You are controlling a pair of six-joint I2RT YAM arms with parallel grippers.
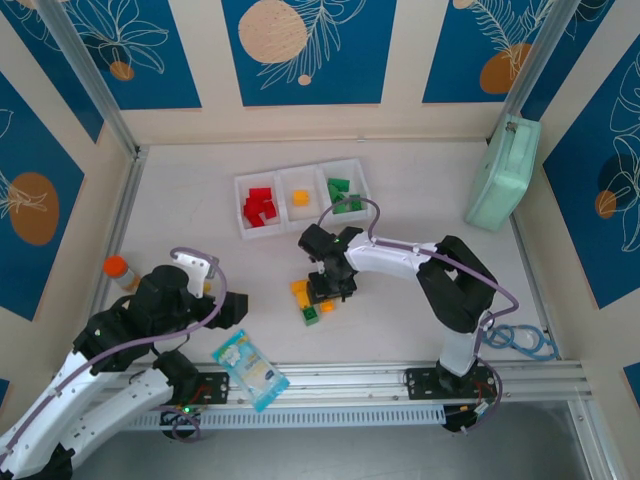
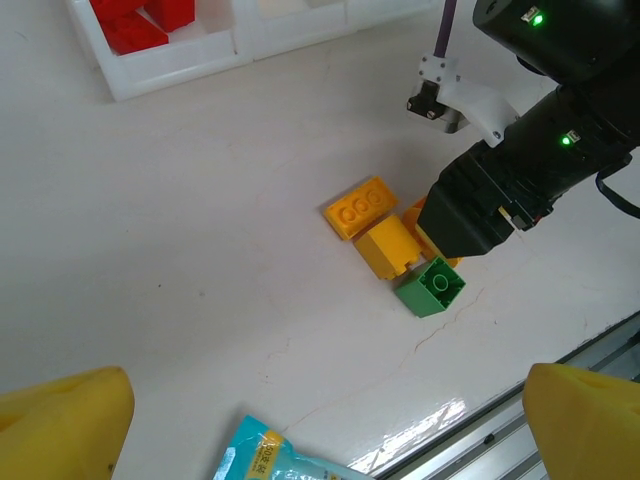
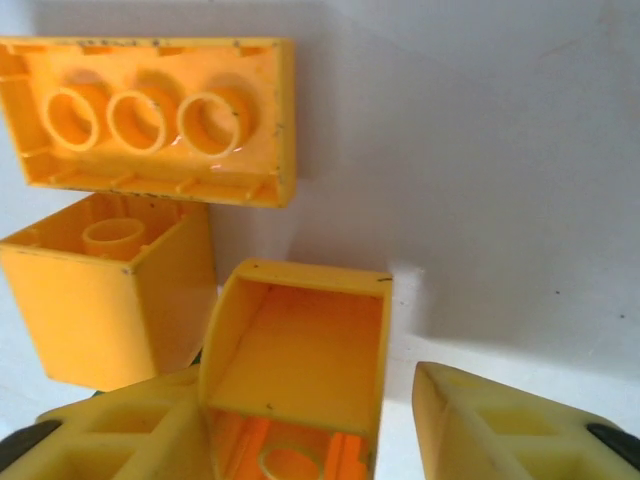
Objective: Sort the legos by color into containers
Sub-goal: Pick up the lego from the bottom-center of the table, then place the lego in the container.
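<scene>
White table (image 1: 200,210), blue-patterned walls (image 1: 310,50); long yellow lego (image 2: 360,207), hollows up, parallels tray (image 2: 170,70); left gripper (image 2: 325,430) agape; right gripper (image 3: 315,385) agape astride orange lego (image 3: 300,340).

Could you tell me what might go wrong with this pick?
The right gripper straddles one yellow brick off-centre, so it may twist on closing. The square yellow brick and green brick sit close by and could be nudged or dragged along.
</scene>
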